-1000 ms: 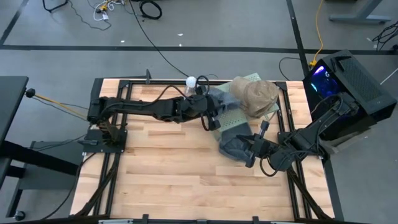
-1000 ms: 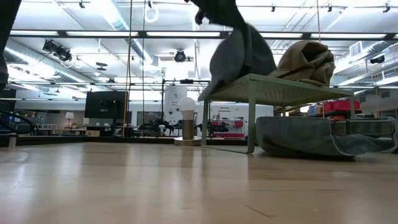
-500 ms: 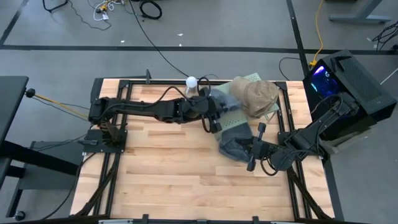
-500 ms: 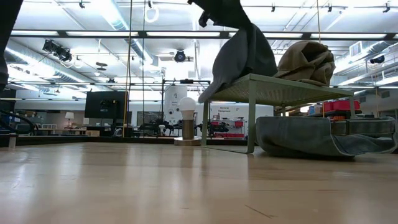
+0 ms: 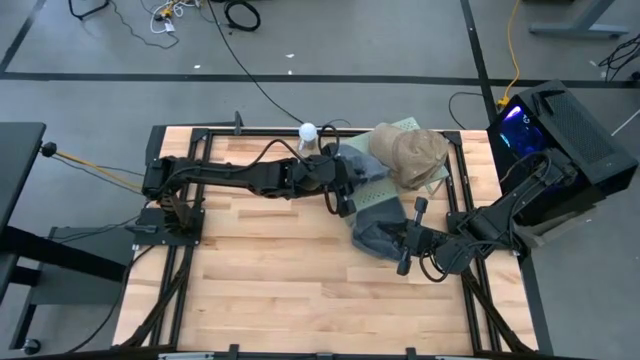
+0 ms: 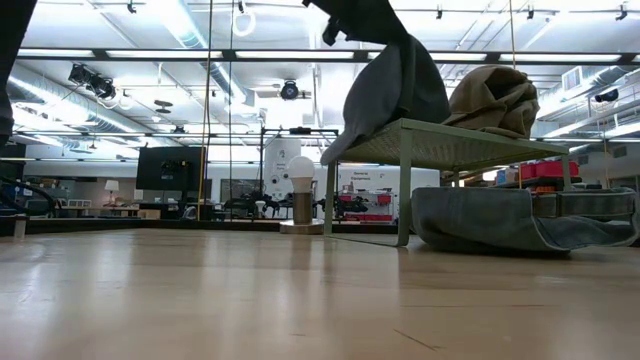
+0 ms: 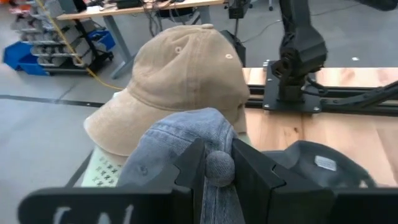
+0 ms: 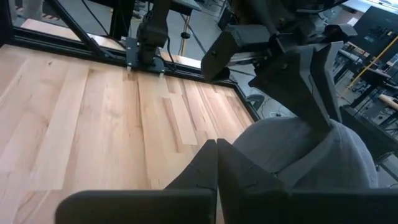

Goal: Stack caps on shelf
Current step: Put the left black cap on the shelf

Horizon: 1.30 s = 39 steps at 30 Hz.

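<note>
Risk: blue cap (image 7: 180,146), pinched by crown button in left gripper (image 7: 217,169), hangs over shelf (image 6: 440,140) edge beside tan cap (image 5: 410,150). Brim droops past near rim; release here likely lets it slide off. Right gripper (image 8: 216,155) closed, empty, near third cap (image 5: 378,232) on table below shelf.

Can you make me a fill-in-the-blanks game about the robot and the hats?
1. The left gripper is pinching a ____ cap.
2. The tan cap sits on top of the green ____.
3. Another blue-grey cap lies on the ____, beside the shelf.
4. The right gripper's fingers are ____.

Missing words: blue-grey; shelf; table; shut
</note>
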### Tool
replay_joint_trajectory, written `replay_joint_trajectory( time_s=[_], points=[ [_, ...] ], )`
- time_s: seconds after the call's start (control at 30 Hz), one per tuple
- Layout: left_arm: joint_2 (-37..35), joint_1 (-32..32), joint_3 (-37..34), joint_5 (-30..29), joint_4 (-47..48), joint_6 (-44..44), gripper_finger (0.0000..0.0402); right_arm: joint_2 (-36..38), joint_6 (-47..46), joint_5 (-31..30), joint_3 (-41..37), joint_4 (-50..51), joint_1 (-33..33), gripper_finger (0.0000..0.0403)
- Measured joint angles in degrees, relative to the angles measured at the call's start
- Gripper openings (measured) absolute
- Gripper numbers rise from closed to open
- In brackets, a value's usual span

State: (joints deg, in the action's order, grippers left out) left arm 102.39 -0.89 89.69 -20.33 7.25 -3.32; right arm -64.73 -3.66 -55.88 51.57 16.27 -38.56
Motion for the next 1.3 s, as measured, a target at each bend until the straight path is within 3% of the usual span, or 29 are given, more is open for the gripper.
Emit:
replay_joint_trajectory(
  time_s=[0.53,0.73,1.3],
  points=[
    [0.0,0.0,0.0,1.32,4.7,2.88,0.0105,0.0,-0.13,-0.02,0.0,0.02,-0.01,0.0004],
    [0.68,0.0,0.1,5.06,5.33,4.19,0.0106,-0.02,-0.13,0.44,0.0,0.02,0.01,0.0004],
    [3.63,0.0,0.09,4.76,7.26,4.23,0.0014,-0.04,-0.02,2.86,0.0,0.0,0.01,0.0004]
  ],
)
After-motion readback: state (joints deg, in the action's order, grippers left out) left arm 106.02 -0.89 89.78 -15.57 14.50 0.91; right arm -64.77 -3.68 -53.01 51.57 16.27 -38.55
